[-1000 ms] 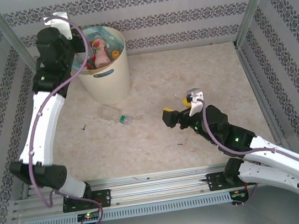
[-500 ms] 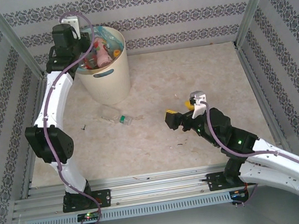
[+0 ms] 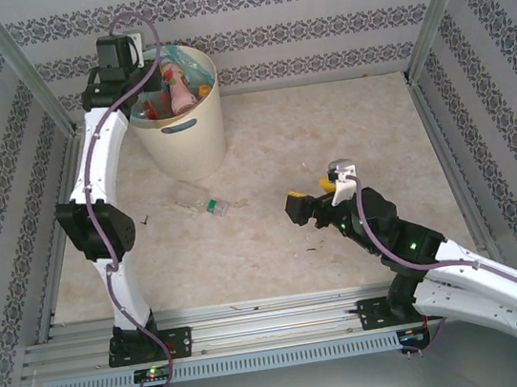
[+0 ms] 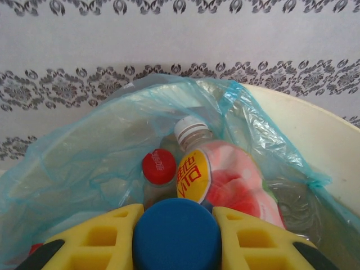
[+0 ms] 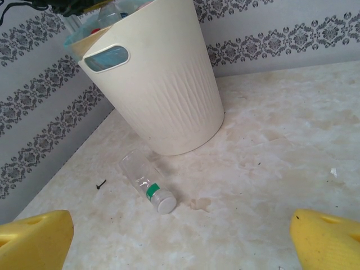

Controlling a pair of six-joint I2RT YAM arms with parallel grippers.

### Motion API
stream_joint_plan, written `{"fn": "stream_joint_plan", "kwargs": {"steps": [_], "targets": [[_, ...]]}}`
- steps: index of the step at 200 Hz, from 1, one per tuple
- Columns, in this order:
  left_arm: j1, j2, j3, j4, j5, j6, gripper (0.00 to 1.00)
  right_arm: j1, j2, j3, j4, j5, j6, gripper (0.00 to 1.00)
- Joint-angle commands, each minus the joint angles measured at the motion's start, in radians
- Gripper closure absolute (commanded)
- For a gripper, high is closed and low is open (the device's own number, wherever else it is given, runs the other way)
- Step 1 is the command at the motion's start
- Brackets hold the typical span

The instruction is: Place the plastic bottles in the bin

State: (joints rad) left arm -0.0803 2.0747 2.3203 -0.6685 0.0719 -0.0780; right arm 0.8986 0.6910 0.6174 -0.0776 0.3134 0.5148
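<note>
Upper left in the top view, the left gripper (image 3: 132,65) hangs over the bin (image 3: 189,141). Its wrist view shows it clamping a blue-capped bottle (image 4: 176,239) above binned bottles (image 4: 225,188). The right gripper (image 5: 181,228), spread wide, faces a clear bottle (image 5: 145,181) lying beside the bin.

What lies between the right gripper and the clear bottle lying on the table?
Nothing. Bare tabletop separates the right gripper from the clear bottle, as the top external and right wrist views both show.

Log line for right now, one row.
left gripper: shut on blue-capped bottle over bin | right gripper: open | clear bottle lying beside bin
</note>
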Motion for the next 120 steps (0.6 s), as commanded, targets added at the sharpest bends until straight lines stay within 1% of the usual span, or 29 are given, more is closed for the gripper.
{"fn": "stream_joint_plan", "kwargs": {"steps": [1,10,22,44,72,87,98,106,120], "targets": [[0.017,0.111,0.113,-0.283,0.023,-0.022,1.0,-0.007,-0.003,-0.004,0.006,-0.01,0.018,0.02],[0.018,0.137,0.143,-0.31,0.032,-0.03,1.0,-0.007,-0.006,-0.005,0.005,-0.008,0.019,0.02],[0.018,0.154,0.134,-0.316,0.041,-0.039,1.0,-0.008,-0.01,-0.011,0.005,-0.007,0.02,0.02],[0.017,0.158,0.058,-0.29,0.05,-0.048,1.0,-0.009,-0.017,-0.024,0.007,-0.002,0.026,0.02],[0.017,0.133,-0.049,-0.214,0.046,-0.054,1.0,-0.01,-0.021,-0.033,0.006,-0.004,0.036,0.02],[0.017,0.111,-0.102,-0.157,0.042,-0.053,0.96,-0.009,-0.018,-0.034,0.008,-0.003,0.041,0.02],[0.017,0.099,-0.111,-0.136,0.034,-0.055,0.94,-0.009,-0.015,-0.032,0.012,-0.004,0.043,0.02],[0.018,0.097,-0.105,-0.131,0.027,-0.057,0.88,-0.009,-0.011,-0.031,0.016,-0.005,0.045,0.02],[0.017,0.086,-0.075,-0.134,0.026,-0.061,0.76,-0.01,-0.006,-0.026,0.017,-0.007,0.048,0.02]]}}
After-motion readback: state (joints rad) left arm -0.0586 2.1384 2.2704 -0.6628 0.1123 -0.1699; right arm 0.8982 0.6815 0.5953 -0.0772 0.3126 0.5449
